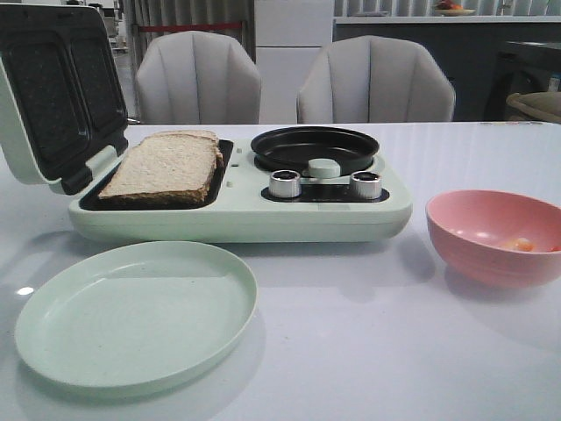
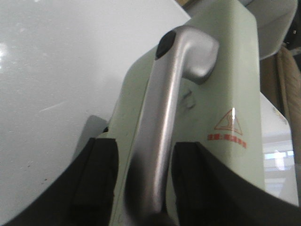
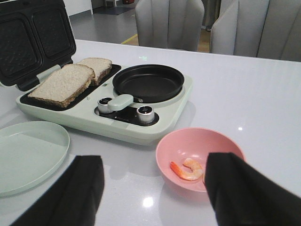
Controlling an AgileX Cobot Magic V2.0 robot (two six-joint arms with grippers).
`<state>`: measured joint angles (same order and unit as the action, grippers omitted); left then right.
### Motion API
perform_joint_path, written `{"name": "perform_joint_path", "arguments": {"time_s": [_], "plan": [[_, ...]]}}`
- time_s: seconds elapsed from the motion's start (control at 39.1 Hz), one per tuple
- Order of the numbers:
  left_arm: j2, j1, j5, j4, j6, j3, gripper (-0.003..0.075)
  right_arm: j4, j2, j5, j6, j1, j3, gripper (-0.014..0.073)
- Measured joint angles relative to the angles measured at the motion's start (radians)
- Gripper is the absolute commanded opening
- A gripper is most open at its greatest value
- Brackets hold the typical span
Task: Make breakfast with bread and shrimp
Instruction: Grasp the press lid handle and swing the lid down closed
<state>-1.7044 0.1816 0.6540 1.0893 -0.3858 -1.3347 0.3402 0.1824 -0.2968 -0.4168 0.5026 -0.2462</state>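
Two square slices of pale bread w/ brown crusts lie overlapping on the black grill tray of the mint-green breakfast maker, lid up at 10 o'clock. Curled orange-pink shrimp sits in the pink round bowl at 3 o'clock. Left gripper spread wide, one finger each side of the lid's silver metal handle. Right gripper wide apart, holding nothing, above the bowl's near edge

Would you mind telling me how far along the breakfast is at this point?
Done: two bread slices lie on the open sandwich maker's grill plate. In hand: the left gripper straddles the lid handle, fingers either side. Left: the shrimp remains in the pink bowl, the frying pan and green plate are bare, and the right gripper is open.
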Motion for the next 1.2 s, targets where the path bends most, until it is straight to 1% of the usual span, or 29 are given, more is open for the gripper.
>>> {"name": "perform_joint_path", "arguments": {"time_s": [0.15,0.26,0.41,0.51,0.59,0.61,0.72,0.97,1.2], "plan": [[-0.004,-0.011,0.083,0.157,-0.241,0.0,0.0213,0.0,0.0,0.0,0.0,0.0,0.0,0.0556],[-0.005,-0.043,0.112,0.191,-0.301,-0.004,0.0185,0.0,0.0,0.0,0.0,0.0,0.0,0.0556],[-0.026,-0.123,0.121,0.2,-0.316,-0.013,0.0185,0.0,0.0,0.0,0.0,0.0,0.0,0.0556],[-0.062,-0.21,0.126,0.173,-0.318,-0.025,0.0185,0.0,0.0,0.0,0.0,0.0,0.0,0.0556],[-0.099,-0.279,0.133,0.128,-0.323,-0.029,0.0186,0.0,0.0,0.0,0.0,0.0,0.0,0.0556],[-0.113,-0.299,0.141,0.088,-0.325,-0.026,0.0186,0.0,0.0,0.0,0.0,0.0,0.0,0.0556],[-0.165,-0.347,0.154,0.011,-0.334,-0.012,0.0186,0.0,0.0,0.0,0.0,0.0,0.0,0.0556],[-0.175,-0.387,0.101,-0.032,-0.335,-0.018,0.0186,0.0,0.0,-0.001,0.0,0.0,0.001,0.0556],[-0.175,-0.387,0.125,-0.084,-0.335,-0.054,0.0185,0.0,0.0,-0.001,0.0,0.0,0.002,0.0556]]}}
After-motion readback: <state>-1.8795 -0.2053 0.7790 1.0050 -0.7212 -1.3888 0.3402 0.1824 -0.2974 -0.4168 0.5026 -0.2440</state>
